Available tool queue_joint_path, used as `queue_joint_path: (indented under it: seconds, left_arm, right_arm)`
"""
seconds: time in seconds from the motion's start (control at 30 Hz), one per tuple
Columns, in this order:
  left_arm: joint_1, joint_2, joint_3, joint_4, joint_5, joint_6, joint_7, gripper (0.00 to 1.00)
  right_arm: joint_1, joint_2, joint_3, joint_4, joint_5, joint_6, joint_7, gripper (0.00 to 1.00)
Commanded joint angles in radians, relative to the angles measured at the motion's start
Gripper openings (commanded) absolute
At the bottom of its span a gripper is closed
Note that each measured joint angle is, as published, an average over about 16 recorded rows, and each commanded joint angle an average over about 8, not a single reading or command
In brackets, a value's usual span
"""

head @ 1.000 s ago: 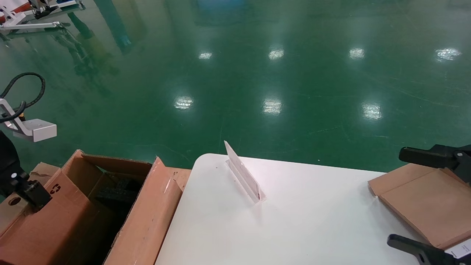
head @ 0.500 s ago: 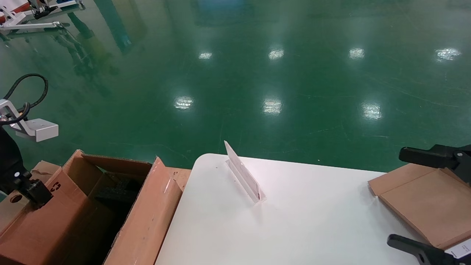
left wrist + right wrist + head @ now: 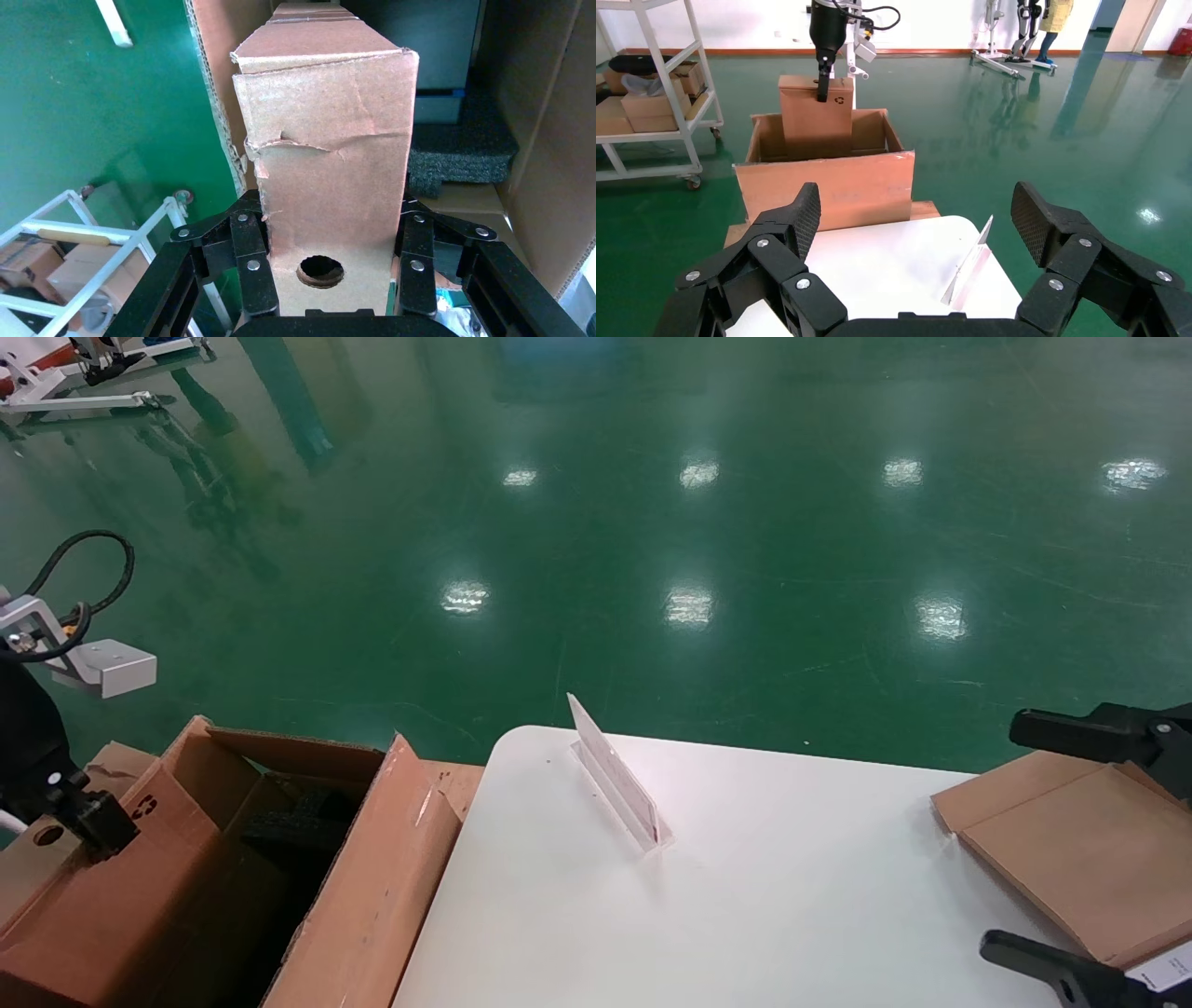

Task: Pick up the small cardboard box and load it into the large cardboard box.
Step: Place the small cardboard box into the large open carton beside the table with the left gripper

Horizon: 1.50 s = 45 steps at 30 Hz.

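At the lower right of the head view, the right end effector [image 3: 1071, 845] hangs idle over the white worktop [image 3: 745, 896], its 2 fingers spread wide and empty. Between them lies a flat brown box [image 3: 1080, 850]; a white label [image 3: 1164, 969] shows at its near corner, the print too small to read. Near the worktop's far left corner stands a clear sign holder [image 3: 619, 784], tilted, its card seen edge-on and unreadable.

At the lower left, the left end effector [image 3: 330, 270] is clamped on the small cardboard box [image 3: 327, 161], 1 finger on each side just beside the punched round hole. The carton hangs upright, its lower part inside the open large cardboard box [image 3: 354, 887], along that box's left wall. A black recycling symbol [image 3: 142, 808] marks the carton near the grip. Dark foam [image 3: 460, 144] lies inside the big box.
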Motion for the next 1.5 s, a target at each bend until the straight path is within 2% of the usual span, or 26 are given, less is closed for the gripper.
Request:
queue_joint_path:
  seconds: [0.03,1.5]
  left_arm:
    - [0.004,0.0,-0.001,0.0,0.001,-0.006,0.001,0.0]
    - [0.112,-0.028,0.004,0.029,0.025,-0.105,-0.034,0.0]
  right_arm:
    - [0.0,0.0,0.0,0.0,0.0,0.0,0.0,1.0]
    - [0.0,0.0,0.0,0.0,0.0,0.0,0.0,1.0]
